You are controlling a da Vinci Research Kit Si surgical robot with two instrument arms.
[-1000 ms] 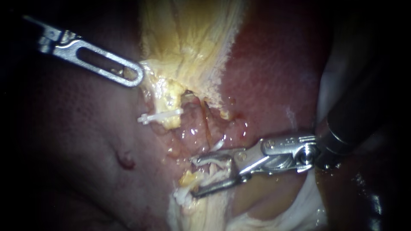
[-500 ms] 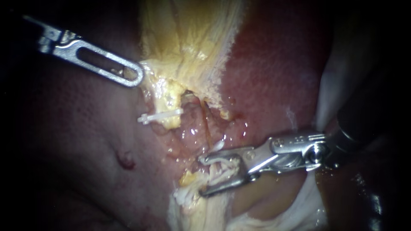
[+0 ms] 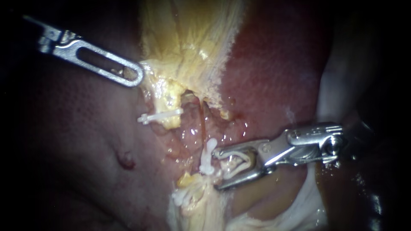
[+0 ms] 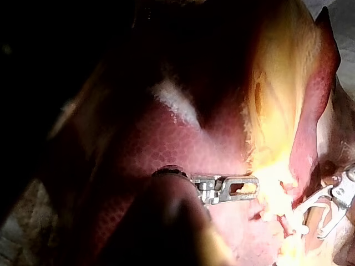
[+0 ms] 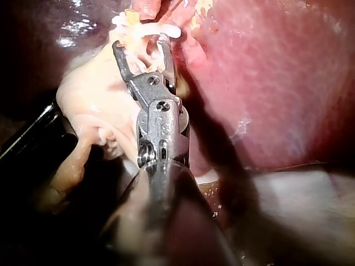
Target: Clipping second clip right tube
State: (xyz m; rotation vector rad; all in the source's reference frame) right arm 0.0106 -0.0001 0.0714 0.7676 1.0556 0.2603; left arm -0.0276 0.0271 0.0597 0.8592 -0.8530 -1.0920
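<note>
Right instrument (image 3: pixel 216 169), jaws apart (gap showing), sits just beside 1 white clip (image 3: pixel 207 156) on the right tube (image 3: pixel 205 128).

Bright centre, dark corners, glare on right instrument (image 3: pixel 215 170), wet glints on liver (image 3: pixel 269 72)

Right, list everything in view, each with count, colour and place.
liver: one, dark red, background on both sides.
gallbladder: one, yellow, upper centre of the endoscope view.
tube: one clearly seen, pink, running down from the gallbladder.
upper clip: one, white, on yellow tissue left of the tube.
lower clip: one, white, at the tube's lower end.
white material: one patch, lower right; kind unclear.
left instrument: one, silver, shut on the gallbladder's edge.
right instrument: one, silver, open, just beside the lower clip.
</note>
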